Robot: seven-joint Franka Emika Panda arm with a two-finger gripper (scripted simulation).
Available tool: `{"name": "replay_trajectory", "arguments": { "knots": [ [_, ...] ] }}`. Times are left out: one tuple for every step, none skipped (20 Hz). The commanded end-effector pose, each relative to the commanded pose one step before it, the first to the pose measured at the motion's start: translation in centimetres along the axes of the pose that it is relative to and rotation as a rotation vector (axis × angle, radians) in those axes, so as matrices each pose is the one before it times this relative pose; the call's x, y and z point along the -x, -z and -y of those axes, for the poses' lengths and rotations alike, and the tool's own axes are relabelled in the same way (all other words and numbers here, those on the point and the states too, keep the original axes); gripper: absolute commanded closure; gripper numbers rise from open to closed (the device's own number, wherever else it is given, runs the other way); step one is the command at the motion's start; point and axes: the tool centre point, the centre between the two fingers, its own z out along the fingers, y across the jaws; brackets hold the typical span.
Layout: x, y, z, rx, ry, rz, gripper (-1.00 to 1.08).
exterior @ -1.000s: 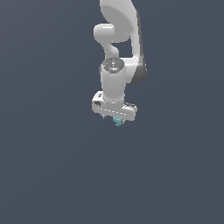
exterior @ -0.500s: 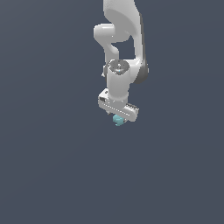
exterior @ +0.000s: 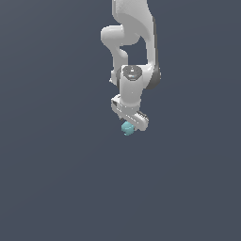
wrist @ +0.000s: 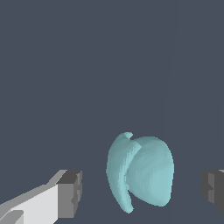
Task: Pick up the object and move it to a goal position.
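The object (exterior: 126,128) is a small light teal piece; in the wrist view (wrist: 140,173) it looks rounded and lobed, not box-shaped. My white gripper (exterior: 130,123) hangs from the arm right over it, and its hand hides the fingertips in the exterior view. In the wrist view the gripper (wrist: 141,192) is open. The object sits between the two grey-tipped fingers (wrist: 65,197), with a gap on each side, nearer the middle than either pad. Neither pad touches it.
A plain dark grey-blue surface (exterior: 56,179) fills both views. The white arm (exterior: 134,37) rises from the gripper towards the top of the exterior view. Nothing else is in view.
The hand has twisted about its own axis, so its bar now lies slanted in the exterior view. The teal object has stayed in about the same place under it.
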Motion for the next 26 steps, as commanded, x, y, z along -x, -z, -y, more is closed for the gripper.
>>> {"name": "replay_trajectory", "arguments": {
  "knots": [
    [0.535,-0.283,-0.183,0.00169,-0.04363,0.00003,-0.92],
    [0.175,-0.093,-0.067,0.00061,-0.01385,0.00005,-0.92],
    [0.159,-0.085,-0.064,0.00056,-0.01265,0.00004,-0.92],
    [0.142,-0.076,-0.061,0.00051,-0.01146,0.00002,-0.92],
    [0.126,-0.068,-0.057,0.00046,-0.01026,0.00001,-0.92],
    [0.111,-0.06,-0.051,0.0004,-0.00905,0.0,-0.92],
    [0.096,-0.052,-0.045,0.00035,-0.00784,0.0,-0.92],
    [0.08,-0.044,-0.04,0.0003,-0.00665,0.0,-0.92],
    [0.066,-0.036,-0.033,0.00024,-0.00543,-0.00001,-0.92],
    [0.052,-0.028,-0.025,0.00019,-0.0042,-0.00001,-0.92],
    [0.037,-0.02,-0.018,0.00013,-0.00301,-0.00001,-0.92],
    [0.021,-0.012,-0.012,0.00008,-0.00183,0.0,-0.92],
    [0.004,-0.004,-0.006,0.00003,-0.00069,0.0,-0.92],
    [-0.026,0.017,0.028,-0.00001,0.00423,0.00015,-0.92],
    [0.002,-0.03,0.0,0.0,0.0,0.0,-0.92],
    [0.006,-0.089,-0.001,0.0,0.0,0.0,-0.92],
    [0.01,-0.148,-0.002,0.0,0.0,0.0,-0.92],
    [0.013,-0.207,-0.002,0.0,0.0,0.0,-0.92],
    [-0.012,-0.266,-0.023,0.00006,-0.00069,-0.00006,-0.92],
    [0.021,-0.322,-0.004,0.0,0.0,0.0,-0.92],
    [-0.005,-0.379,-0.024,0.00007,-0.00068,-0.00007,-0.92],
    [-0.002,-0.433,-0.025,0.00007,-0.00068,-0.00008,-0.92],
    [0.029,-0.485,-0.004,0.0,0.0,0.0,-0.92],
    [0.001,-0.516,-0.021,0.00006,-0.00068,-0.00007,-0.92],
    [-0.005,-0.468,-0.017,0.00004,-0.00069,-0.00005,-0.92],
    [0.019,-0.409,0.008,0.0,0.0,0.0,-0.92]
  ]
}}
